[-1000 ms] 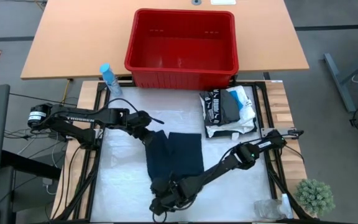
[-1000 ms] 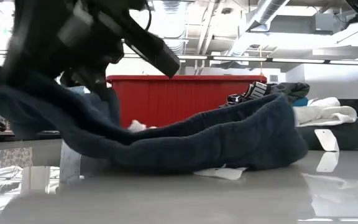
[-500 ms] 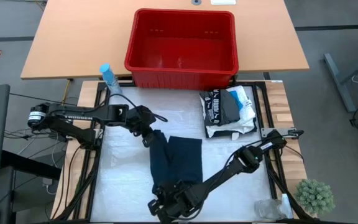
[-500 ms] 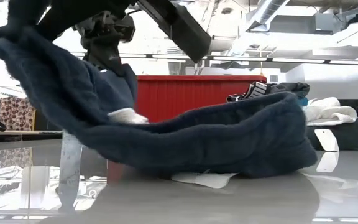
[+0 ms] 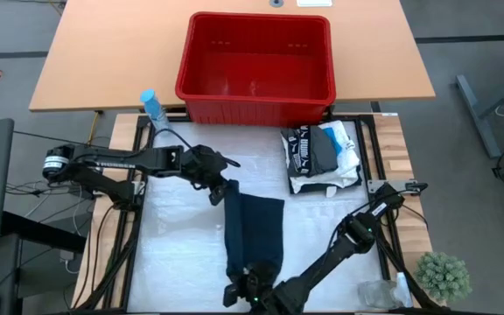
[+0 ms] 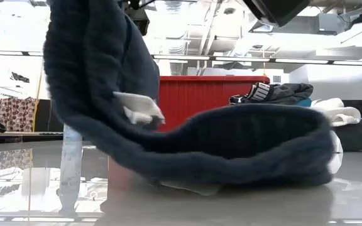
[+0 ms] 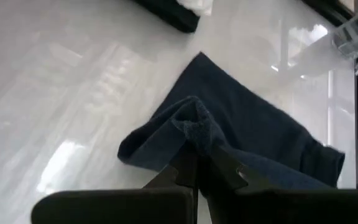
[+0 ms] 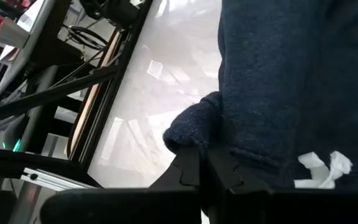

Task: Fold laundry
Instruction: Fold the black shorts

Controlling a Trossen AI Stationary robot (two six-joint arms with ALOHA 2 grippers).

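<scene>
Each hand at navy blue garment's ends.

From above, my right fingers are at the near end of the navy blue garment, and my arm runs off the picture's near edge. In the low view my arms are cut off at the top, and the garment hides much of the red basket and the folded pile at the far right. The small white tag on the cloth is too crumpled to read. The bench shows glare.
</scene>
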